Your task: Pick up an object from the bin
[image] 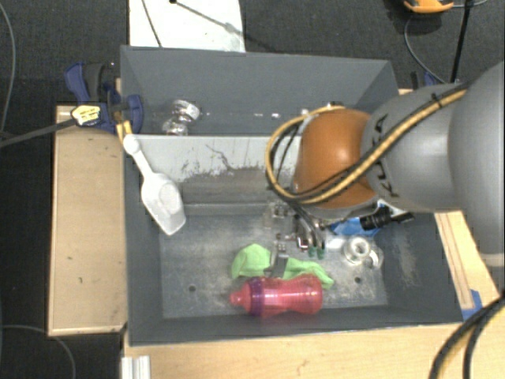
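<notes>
At the front of the bin (197,267), the gripper (282,263) is at a green lump (251,260); grip state unclear.

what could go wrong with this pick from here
1. The gripper sits low at the green soft thing, which lies right against the pink bottle; a grasp there might drag or roll the bottle.
2. The green soft thing looks limp and may slip out when lifted.
</notes>
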`<state>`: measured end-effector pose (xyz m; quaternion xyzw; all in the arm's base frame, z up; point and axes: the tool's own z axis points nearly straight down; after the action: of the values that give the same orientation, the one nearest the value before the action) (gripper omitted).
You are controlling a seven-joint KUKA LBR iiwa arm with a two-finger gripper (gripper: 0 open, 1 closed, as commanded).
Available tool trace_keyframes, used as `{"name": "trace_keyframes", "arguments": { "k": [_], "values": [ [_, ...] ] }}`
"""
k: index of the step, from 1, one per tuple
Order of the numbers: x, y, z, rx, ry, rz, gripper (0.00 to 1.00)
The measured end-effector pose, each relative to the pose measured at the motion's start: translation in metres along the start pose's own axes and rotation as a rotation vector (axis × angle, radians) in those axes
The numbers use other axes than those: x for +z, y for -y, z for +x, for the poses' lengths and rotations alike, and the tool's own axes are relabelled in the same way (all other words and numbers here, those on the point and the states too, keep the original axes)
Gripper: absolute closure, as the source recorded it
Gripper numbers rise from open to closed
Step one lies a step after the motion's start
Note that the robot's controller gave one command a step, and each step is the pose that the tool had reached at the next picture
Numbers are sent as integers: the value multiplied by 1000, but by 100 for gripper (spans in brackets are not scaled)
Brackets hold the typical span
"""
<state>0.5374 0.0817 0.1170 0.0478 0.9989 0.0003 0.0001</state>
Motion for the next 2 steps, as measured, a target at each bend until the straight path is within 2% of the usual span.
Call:
{"name": "trace_keyframes", "arguments": {
  "k": [1,2],
  "values": [
    [35,0,-1,-209,26,-2,0],
    [55,2,5,30,8,-3,100]
  ]
}}
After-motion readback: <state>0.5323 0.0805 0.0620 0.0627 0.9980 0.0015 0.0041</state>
